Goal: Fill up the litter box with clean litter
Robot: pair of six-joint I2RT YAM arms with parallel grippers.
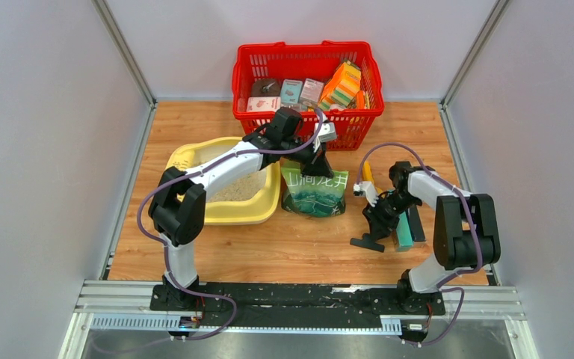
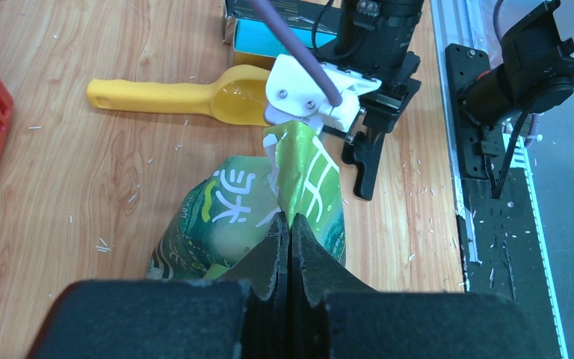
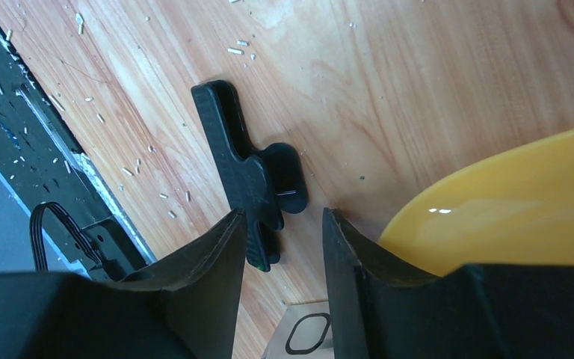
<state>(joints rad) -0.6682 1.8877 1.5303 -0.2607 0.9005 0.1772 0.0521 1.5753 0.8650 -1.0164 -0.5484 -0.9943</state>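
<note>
Nearest to me, my right pincer (image 3: pixel 282 217) is hanging low over the wooden surface (image 1: pixel 284 247) with its two fingers standing apart. A flat black T-shaped plastic piece (image 3: pixel 250 172) is lying on the surface partly between the two fingers. Small pale flecks (image 3: pixel 166 196) are lying scattered around it. A teal rectangular box (image 1: pixel 403 236) is sitting just to the right of this pincer. A little farther off, a yellow-orange plastic scoop (image 2: pixel 172 97) is lying on the wood, its bowl right beside the right pincer.

Farther still, near the middle, a green plastic bag with white characters (image 2: pixel 224 217) is standing on the surface. My left pincer (image 2: pixel 289 228) is reaching over from the left and is clamped together on the bag's crumpled top edge.

Left of the bag, the large pale-yellow plastic litter box (image 1: pixel 224 215) is sitting on the surface, partly under the left arm. The fine beige clean litter (image 1: pixel 235 187) is lying inside it.

At the far edge, a red mesh plastic basket (image 1: pixel 306 60) is holding several small packages.
</note>
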